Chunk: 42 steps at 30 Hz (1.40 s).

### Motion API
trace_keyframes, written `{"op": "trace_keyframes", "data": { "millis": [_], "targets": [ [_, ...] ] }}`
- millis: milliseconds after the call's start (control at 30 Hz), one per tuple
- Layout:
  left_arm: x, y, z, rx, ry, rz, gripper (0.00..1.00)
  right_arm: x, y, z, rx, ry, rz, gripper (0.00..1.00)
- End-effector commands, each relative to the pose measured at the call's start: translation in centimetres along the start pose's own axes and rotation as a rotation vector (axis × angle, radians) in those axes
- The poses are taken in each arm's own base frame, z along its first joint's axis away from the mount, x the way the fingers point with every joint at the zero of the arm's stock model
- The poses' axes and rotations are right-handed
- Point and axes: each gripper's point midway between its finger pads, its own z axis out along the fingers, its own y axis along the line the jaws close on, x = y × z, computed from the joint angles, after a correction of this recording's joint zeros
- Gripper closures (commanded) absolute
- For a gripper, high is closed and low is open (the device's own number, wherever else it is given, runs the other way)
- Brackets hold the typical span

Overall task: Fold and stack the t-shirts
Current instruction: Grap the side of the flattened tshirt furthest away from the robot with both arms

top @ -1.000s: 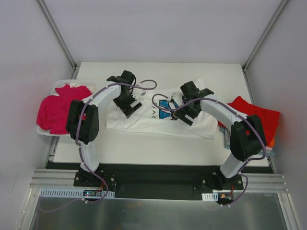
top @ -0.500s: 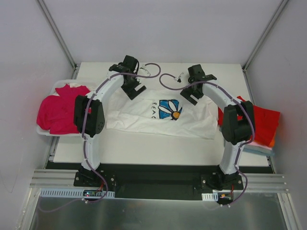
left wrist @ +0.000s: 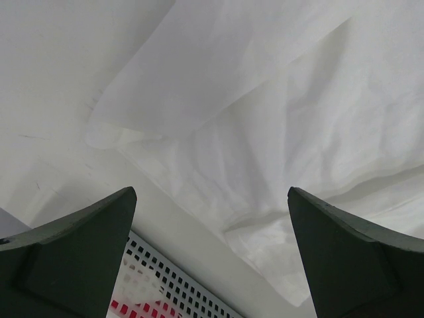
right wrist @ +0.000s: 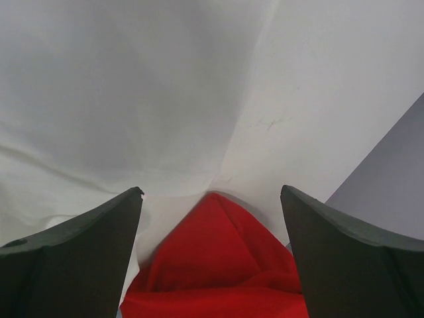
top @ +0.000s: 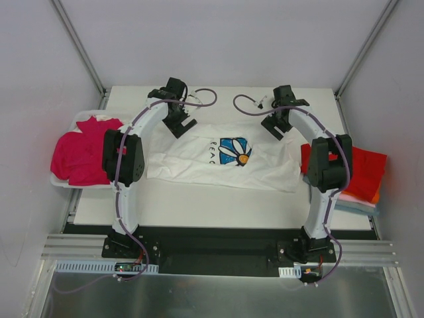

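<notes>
A white t-shirt (top: 225, 159) with a blue daisy print and dark lettering lies spread on the table. My left gripper (top: 180, 123) is open and empty above the shirt's far left part; its wrist view shows rumpled white cloth (left wrist: 278, 146) between the fingers. My right gripper (top: 277, 126) is open and empty over the shirt's far right corner; its wrist view shows white cloth (right wrist: 119, 99) and the red t-shirt (right wrist: 218, 265). The red t-shirt (top: 361, 165) lies on a pile at the right edge. A magenta t-shirt (top: 76, 152) lies in a tray at the left.
A white perforated tray (top: 59, 182) at the table's left edge holds the magenta shirt; its wall shows in the left wrist view (left wrist: 172, 278). Orange and light-blue cloth (top: 368, 202) peeks out under the red shirt. Grey walls enclose the table.
Both grippers have moved toward the far side, the right one outward to the right. The daisy print is now uncovered.
</notes>
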Motion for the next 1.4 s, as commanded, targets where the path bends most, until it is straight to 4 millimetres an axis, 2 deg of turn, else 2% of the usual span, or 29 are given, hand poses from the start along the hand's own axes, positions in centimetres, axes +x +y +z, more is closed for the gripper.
{"op": "trace_keyframes", "data": {
  "millis": [0,167,233,267,300,333,400,733,1067,1267,1367],
  "targets": [
    [-0.2,0.7,-0.4,-0.028,0.001,0.012,0.01,0.3,-0.3,0.8,-0.034,0.0,0.035,0.12],
    [0.1,0.9,-0.4,-0.04,0.014,0.023,0.01,0.9,1.0,1.1,-0.131,-0.006,0.088,0.15],
    [0.1,0.9,-0.4,-0.043,0.014,0.021,0.01,0.4,1.0,1.0,-0.166,-0.031,0.133,0.18],
    [0.2,0.9,-0.4,-0.041,0.014,0.02,0.0,0.8,1.0,1.0,-0.188,-0.025,0.157,0.2],
    [0.2,0.9,-0.4,-0.041,0.014,0.02,0.01,0.4,1.7,0.9,-0.248,-0.057,0.18,0.2],
    [0.2,0.8,-0.3,-0.04,0.016,0.018,0.01,0.1,1.4,0.7,-0.268,-0.074,0.219,0.2],
    [0.4,0.7,-0.2,-0.038,0.019,0.02,0.01,0.1,2.2,0.6,-0.335,-0.08,0.249,0.2],
    [0.9,0.8,0.4,-0.046,0.036,0.024,0.01,0.9,2.8,1.6,-0.382,-0.054,0.281,0.3],
    [1.2,1.6,0.8,-0.058,0.042,0.019,0.01,1.3,2.9,2.2,-0.397,-0.039,0.287,0.53],
    [1.8,1.8,1.5,-0.033,0.044,0.008,0.01,1.2,2.7,2.1,-0.393,-0.041,0.288,0.59],
    [1.8,1.9,2.0,-0.01,0.034,0.0,0.01,1.2,2.6,2.0,-0.392,-0.04,0.288,0.58]
  ]
}}
